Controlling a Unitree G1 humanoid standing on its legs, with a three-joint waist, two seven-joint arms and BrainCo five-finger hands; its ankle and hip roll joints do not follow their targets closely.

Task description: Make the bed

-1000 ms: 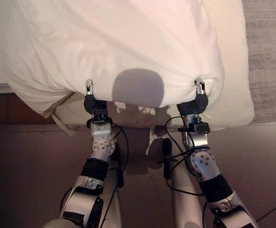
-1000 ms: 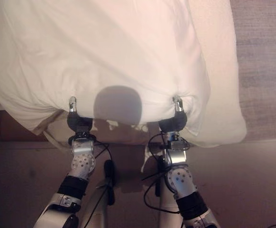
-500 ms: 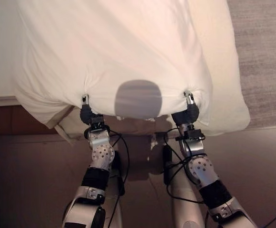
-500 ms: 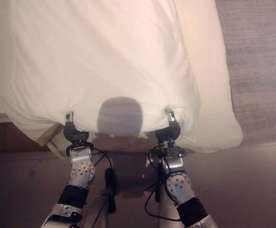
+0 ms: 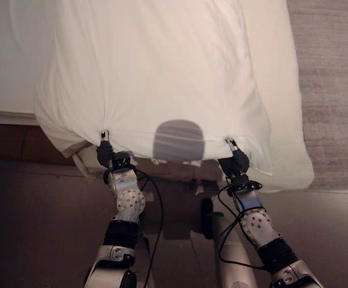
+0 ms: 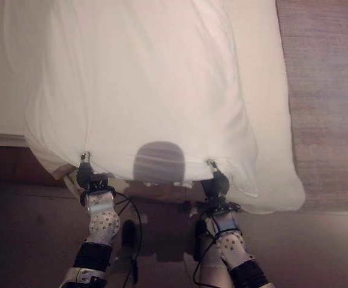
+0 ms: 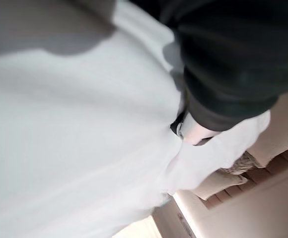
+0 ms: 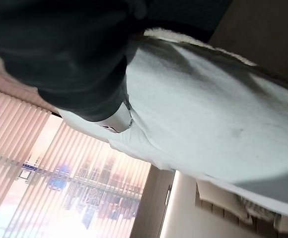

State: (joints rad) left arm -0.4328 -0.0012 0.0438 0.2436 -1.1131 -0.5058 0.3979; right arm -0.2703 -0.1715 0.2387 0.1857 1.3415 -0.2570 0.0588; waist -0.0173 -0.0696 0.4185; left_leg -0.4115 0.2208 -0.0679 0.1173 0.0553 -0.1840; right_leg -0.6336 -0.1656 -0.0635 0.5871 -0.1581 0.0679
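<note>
At bed's foot, soft puffy white duvet, near hem pinched by left robot hand and right robot hand.

You've got a white duvet, plain, no pattern; under it a cream sheet, slightly yellower; rug on the right is grey-mauve w/ fine horizontal ribbing; floor is dark brown; L hand & R hand have dark covers, silver fingers; vertical blinds glow pink-orange in stripes.
</note>
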